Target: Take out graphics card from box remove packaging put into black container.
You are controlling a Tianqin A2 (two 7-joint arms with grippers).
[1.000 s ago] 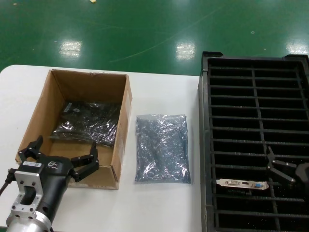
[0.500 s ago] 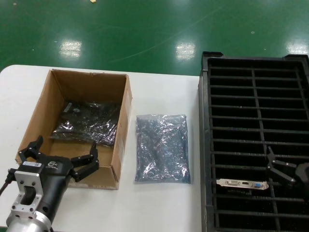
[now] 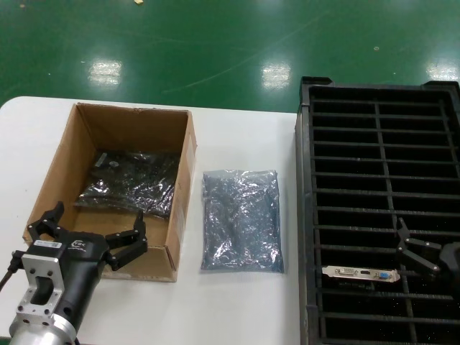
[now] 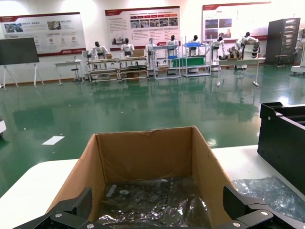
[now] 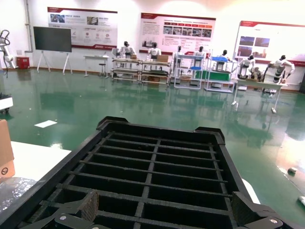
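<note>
Left claw (image 3: 88, 231): fingers spread wide, empty, poised at the near wall of the box (image 3: 180, 190); arm cut off below. Right claw (image 3: 417, 251): mostly out of view, spread, empty, above the black container (image 3: 309, 215). Graphics card (image 3: 361, 273): slotted there, only bracket visible. Packaging (image 3: 241, 219): flat on the surface (image 3: 237, 309). Bagged item (image 3: 133, 180) inside box, contents unclear.

No visible change vs earlier pics: both grippers, the box, the packaging and the graphics card sit exactly where they were. Nothing moves, appears or goes between shots.
</note>
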